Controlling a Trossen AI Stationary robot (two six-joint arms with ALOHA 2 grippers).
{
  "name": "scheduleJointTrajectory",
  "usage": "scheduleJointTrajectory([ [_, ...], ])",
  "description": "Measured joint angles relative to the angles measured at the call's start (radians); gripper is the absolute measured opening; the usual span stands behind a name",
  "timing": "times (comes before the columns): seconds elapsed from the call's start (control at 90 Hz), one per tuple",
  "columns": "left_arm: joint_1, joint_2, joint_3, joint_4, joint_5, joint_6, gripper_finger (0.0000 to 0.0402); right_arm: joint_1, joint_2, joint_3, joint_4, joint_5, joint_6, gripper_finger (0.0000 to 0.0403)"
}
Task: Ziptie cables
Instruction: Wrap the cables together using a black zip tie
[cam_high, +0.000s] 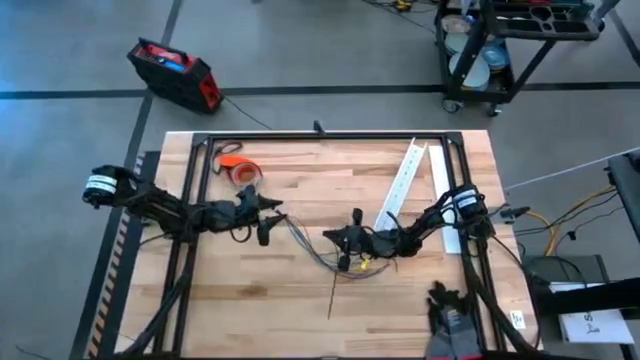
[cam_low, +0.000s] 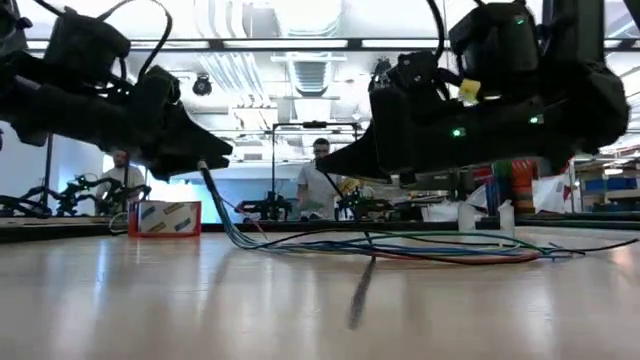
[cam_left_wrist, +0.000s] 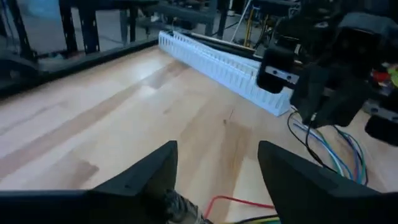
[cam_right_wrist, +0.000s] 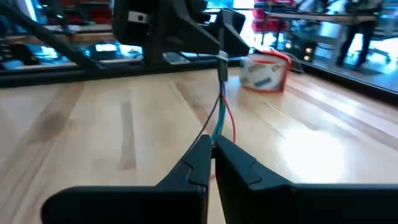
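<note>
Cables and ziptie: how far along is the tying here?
Done: the left gripper has the cables lifted at one end, right gripper shut on the ziptie. In hand: holding the ziptie. Left: the ziptie is still unwrapped.

The surface (cam_high: 300, 300) is pale wood in glued strips, smooth with a soft sheen, framed by matt black metal bars (cam_high: 330, 138). The cables (cam_low: 400, 243) look plastic-coated and smooth, the slotted channel (cam_left_wrist: 217, 62) is white plastic, and the tape roll (cam_high: 243, 172) is glossy orange. Both the left gripper (cam_left_wrist: 217, 168) and the right gripper (cam_right_wrist: 213, 155) have matt black plastic-looking fingers.
</note>
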Motion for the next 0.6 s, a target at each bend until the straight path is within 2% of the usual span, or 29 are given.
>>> scheduleJointTrajectory([
  [0.111, 0.0, 0.017, 0.006, -0.004, 0.0, -0.005, 0.0236, 0.031, 0.0, -0.002, -0.002, 0.058, 0.03, 0.0],
  [0.211, 0.015, -0.006, 0.009, -0.021, 0.002, 0.04, 0.0271, 0.036, 0.0, -0.004, -0.014, 0.063, 0.059, 0.0],
  [0.422, 0.054, -0.142, 0.009, -0.12, 0.003, 0.097, 0.0344, 0.035, 0.0, -0.004, -0.028, 0.064, 0.087, 0.0],
  [0.5, 0.057, -0.209, 0.009, -0.142, -0.012, 0.134, 0.0357, 0.035, 0.0, -0.004, -0.024, 0.071, 0.096, 0.0],
  [0.6, 0.056, -0.304, 0.012, -0.151, -0.051, 0.191, 0.0358, 0.035, 0.0, -0.004, -0.013, 0.139, 0.136, 0.0],
])
